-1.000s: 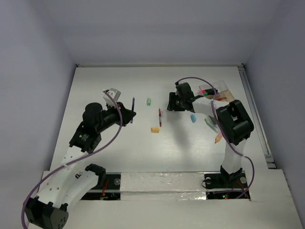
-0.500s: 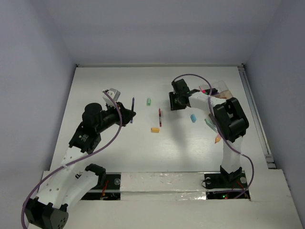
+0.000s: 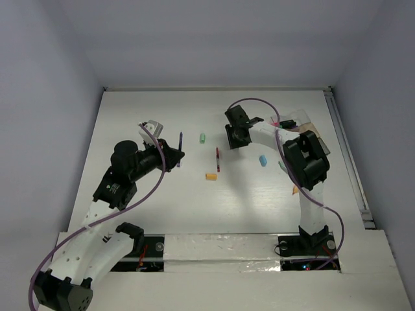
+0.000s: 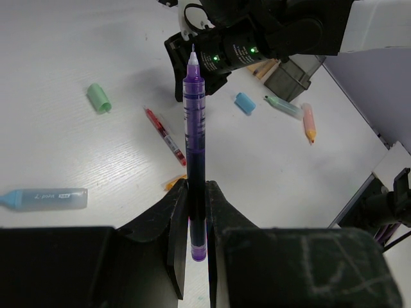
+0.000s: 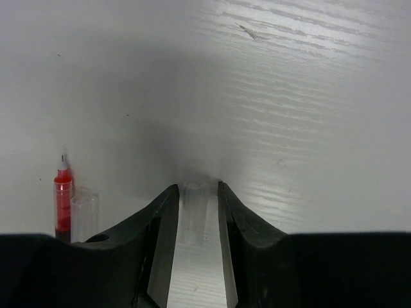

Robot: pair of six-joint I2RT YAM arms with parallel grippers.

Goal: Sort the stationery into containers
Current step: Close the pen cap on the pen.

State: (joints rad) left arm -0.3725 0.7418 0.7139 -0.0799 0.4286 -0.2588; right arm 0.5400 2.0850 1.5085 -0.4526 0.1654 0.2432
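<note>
My left gripper (image 4: 197, 192) is shut on a purple pen (image 4: 194, 141), which stands upright above the table; from above, this gripper (image 3: 176, 155) and the pen (image 3: 180, 141) are left of centre. My right gripper (image 5: 194, 189) hangs low over the table with its jaws apart around a clear pen cap (image 5: 193, 208), a slim gap on each side. Just left of it lies a red pen (image 5: 62, 205) next to another clear cap (image 5: 83, 215). From above, the right gripper (image 3: 235, 134) is left of the clear container (image 3: 310, 124), which the arm partly hides.
On the table lie a red pen (image 3: 217, 159), a green piece (image 3: 202, 137), an orange marker cap and a blue marker cap. A teal marker (image 4: 282, 106) and an orange marker (image 4: 308, 122) rest near the right arm. A pale blue marker (image 4: 45, 199) lies at the left.
My right gripper has moved a little left and toward the far side, and its jaws have narrowed. The left arm and its purple pen have not moved.
</note>
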